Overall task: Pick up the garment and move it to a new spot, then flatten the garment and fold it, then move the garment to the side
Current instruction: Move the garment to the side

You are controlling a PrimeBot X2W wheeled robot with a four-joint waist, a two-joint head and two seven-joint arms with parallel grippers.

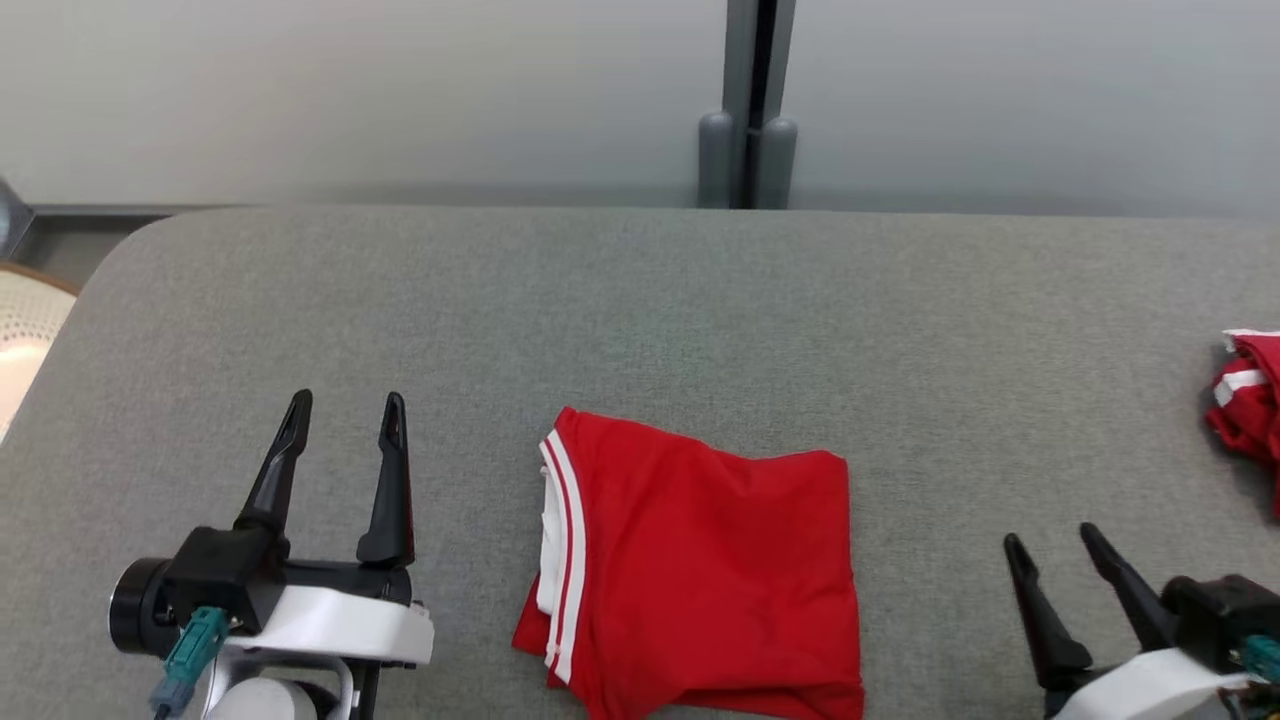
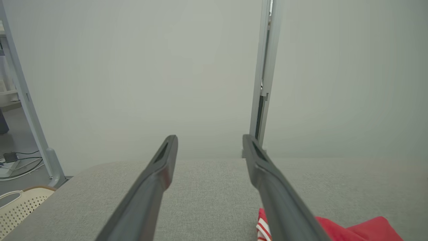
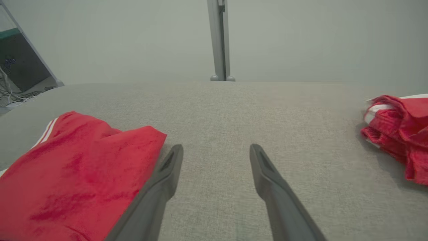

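A red garment (image 1: 700, 570) with white stripes lies folded into a rough rectangle at the near middle of the grey table (image 1: 640, 320). My left gripper (image 1: 345, 408) stands open to its left, a short way off, with nothing between its fingers. On the garment's right, my right gripper (image 1: 1050, 538) is also open and empty. The left wrist view catches the garment's striped corner (image 2: 354, 229) at the lower right. In the right wrist view the garment (image 3: 73, 174) sits just left of my open right gripper (image 3: 216, 149).
A second red and white crumpled cloth (image 1: 1250, 410) lies at the table's right edge, also seen as a cloth heap (image 3: 398, 130) in the right wrist view. A cream perforated basket (image 1: 25, 330) stands off the table's left side. A grey post (image 1: 750, 110) rises behind the far edge.
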